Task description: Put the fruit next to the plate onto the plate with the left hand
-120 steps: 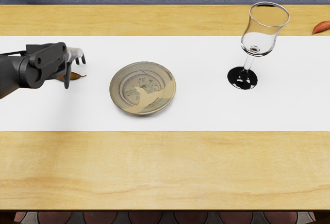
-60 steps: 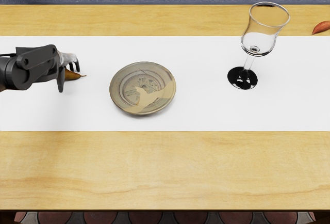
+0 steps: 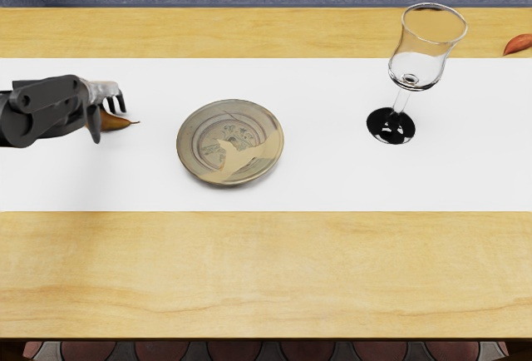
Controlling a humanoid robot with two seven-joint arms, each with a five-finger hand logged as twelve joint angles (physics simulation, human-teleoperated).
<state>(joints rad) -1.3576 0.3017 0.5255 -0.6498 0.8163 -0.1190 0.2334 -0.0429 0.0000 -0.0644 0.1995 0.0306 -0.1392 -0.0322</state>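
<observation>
Wooden table, white runner, my left hand over one orange-brown pointed fruit, grip I cannot tell, one round tan ceramic plate right of my fingers, one clear wine glass farther right, one second orange fruit farthest.

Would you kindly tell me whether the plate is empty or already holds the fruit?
Empty: the plate shows only its own pattern, and the fruit lies left of it by the left hand.

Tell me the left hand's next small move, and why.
Probably close the fingers round the fruit: the left hand sits over it with fingers spread, and the fruit lies on the white runner, left of the plate, not yet lifted.
</observation>
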